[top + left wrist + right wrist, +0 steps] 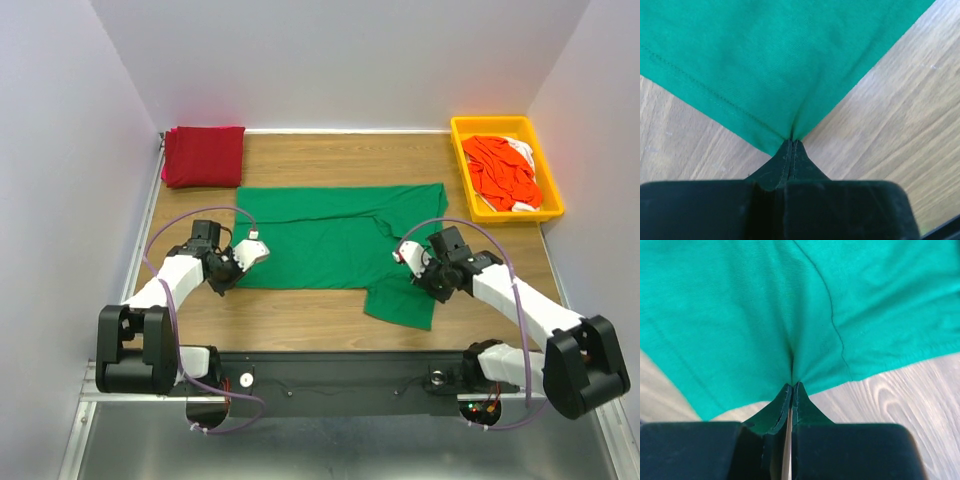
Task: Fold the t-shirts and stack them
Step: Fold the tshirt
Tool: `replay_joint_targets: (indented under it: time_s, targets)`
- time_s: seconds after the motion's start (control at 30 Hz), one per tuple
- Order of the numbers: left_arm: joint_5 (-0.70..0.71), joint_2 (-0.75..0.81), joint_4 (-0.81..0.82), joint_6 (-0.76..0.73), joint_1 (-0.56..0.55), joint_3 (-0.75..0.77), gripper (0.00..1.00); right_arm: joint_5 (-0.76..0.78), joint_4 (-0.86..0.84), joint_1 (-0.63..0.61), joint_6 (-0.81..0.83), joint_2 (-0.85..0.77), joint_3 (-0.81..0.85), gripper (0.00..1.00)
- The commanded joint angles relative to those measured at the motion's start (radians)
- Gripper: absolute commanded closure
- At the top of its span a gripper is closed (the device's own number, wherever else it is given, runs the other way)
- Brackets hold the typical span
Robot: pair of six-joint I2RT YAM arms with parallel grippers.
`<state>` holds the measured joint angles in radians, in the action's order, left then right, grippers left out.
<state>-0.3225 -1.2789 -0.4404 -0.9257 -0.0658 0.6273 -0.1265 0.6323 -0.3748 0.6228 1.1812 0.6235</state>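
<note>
In the middle of the wooden worktop (300, 312) the bright green soft cloth t-shirt (330, 238) lies flat. Its long axis runs from the left edge toward the right edge, and one sleeve (402, 300) trails toward the near edge. The left gripper (252, 252) is pressed together on a hemmed corner at the shirt's left end. The right gripper (405, 256) pinches cloth beside a seam at the right end. From both claws the shirt spreads away toward the far edge, so each arm is nearest its own end and a lengthwise fold looks likely. A folded dark red cloth t-shirt (204, 156) sits in the far-left corner. A yellow plastic tray (490, 122) in the far-right corner holds crumpled orange-red and white shirts (500, 172).
</note>
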Motion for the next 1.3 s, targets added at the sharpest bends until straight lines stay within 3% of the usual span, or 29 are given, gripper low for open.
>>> replay_joint_targets:
  time_s: [0.0,0.2,0.43,0.73,1.0,1.27]
  targets:
    - [0.014,0.068,-0.092,-0.027,-0.003,0.008,1.0,0.004,0.116,-0.006,-0.018,-0.086,0.071,0.99]
    - [-0.001,0.108,-0.201,-0.048,0.0,0.071,1.0,-0.013,0.219,-0.006,-0.026,-0.124,0.153,0.99]
    - [-0.023,0.058,-0.227,-0.036,0.009,0.173,1.0,0.03,0.191,0.011,0.005,-0.042,0.266,0.99]
    - [-0.089,-0.154,-0.238,0.008,0.029,0.428,1.0,0.024,0.142,0.069,0.083,0.199,0.467,0.99]
    - [-0.101,-0.353,-0.241,0.002,0.05,0.595,1.0,-0.021,0.13,0.174,0.143,0.404,0.614,0.99]
    - [-0.116,-0.509,-0.258,0.011,0.058,0.748,1.0,-0.044,0.13,0.197,0.164,0.544,0.729,0.99]
